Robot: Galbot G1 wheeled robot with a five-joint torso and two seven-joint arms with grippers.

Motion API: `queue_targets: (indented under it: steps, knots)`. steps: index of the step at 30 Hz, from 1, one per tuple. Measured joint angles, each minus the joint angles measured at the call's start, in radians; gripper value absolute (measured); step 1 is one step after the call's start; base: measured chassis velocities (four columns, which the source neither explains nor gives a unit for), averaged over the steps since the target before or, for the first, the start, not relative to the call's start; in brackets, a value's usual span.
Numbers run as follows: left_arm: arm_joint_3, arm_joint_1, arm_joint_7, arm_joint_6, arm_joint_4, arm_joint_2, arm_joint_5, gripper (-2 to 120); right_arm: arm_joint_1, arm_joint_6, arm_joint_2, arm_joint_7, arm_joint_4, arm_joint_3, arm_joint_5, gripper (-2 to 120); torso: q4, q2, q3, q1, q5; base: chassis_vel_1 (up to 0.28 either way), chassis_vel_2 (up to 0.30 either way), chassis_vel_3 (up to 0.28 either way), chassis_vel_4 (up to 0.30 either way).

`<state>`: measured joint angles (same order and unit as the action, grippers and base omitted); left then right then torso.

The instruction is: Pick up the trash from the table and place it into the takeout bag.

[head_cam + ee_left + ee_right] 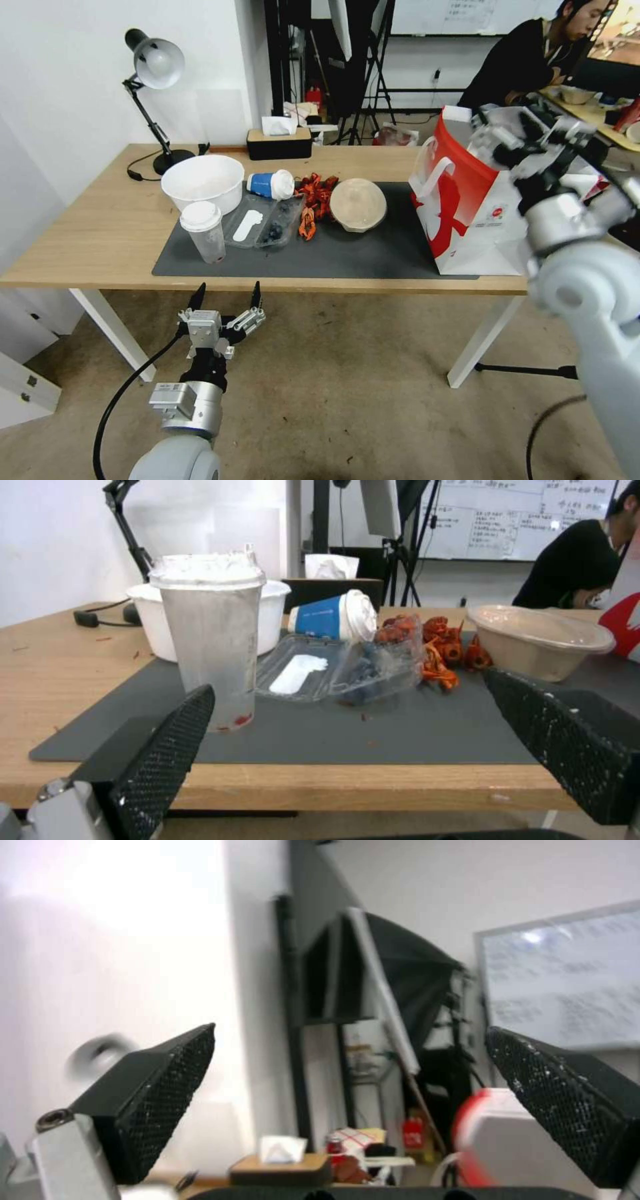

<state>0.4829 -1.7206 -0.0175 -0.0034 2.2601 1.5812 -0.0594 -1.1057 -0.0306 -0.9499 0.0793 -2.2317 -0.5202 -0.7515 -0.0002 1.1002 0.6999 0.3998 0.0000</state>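
- The table point(93, 243) spans the middle of the head view, with a dark mat point(373, 257) across its centre.
- The left gripper point(227, 298) hangs at the lower left of the frame, just in front of the table edge, fingers spread wide and empty.
- On the mat's left end stands a clear cup point(203, 231) with a white lid; behind it sits a white bowl point(203, 181).
- Beside the cup lies a clear plastic tray point(263, 223), and a blue-and-white cup point(270, 185) lies on its side behind it.
- Red scraps point(315, 198) lie in the centre, touching a round beige container point(358, 204).
- The takeout bag point(467, 207) stands upright at the mat's right end.
- The right gripper point(350, 1050) is raised above the bag at the upper right, jaws wide apart, holding nothing.
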Motion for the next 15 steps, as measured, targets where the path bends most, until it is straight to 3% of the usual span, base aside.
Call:
queue_targets:
  steps: [3, 5, 10, 15]
  knots:
    - [0.0, 0.002, 0.001, -0.002, -0.003, -0.003, -0.001, 100, -0.121, 0.035, -0.019, -0.021, -0.034, 0.027, 0.162, 100, 0.0003, 0.0, 0.0, 0.0, -0.0003, 0.0, 0.0, 0.0, 0.0]
    - [0.0, 0.002, 0.0, -0.002, -0.004, -0.004, -0.002, 100, -0.147, 0.039, -0.025, -0.016, -0.037, 0.032, 0.197, 100, 0.0003, 0.0, 0.0, 0.0, -0.0001, 0.0, 0.0, 0.0, 0.0]
    - [0.004, 0.003, 0.002, -0.008, -0.011, -0.008, -0.007, 100, -0.331, 0.101, -0.086, 0.086, -0.01, 0.049, 0.464, 100, 0.0001, 0.0, 0.0, 0.0, 0.0003, 0.0, 0.0, 0.0, 0.0]
    - [0.009, 0.007, 0.003, -0.012, -0.02, -0.01, -0.012, 100, -0.452, 0.16, -0.134, 0.152, 0.022, 0.065, 0.537, 100, 0.0001, 0.0, 0.0, 0.0, -0.0002, 0.0, 0.0, 0.0, 0.0]
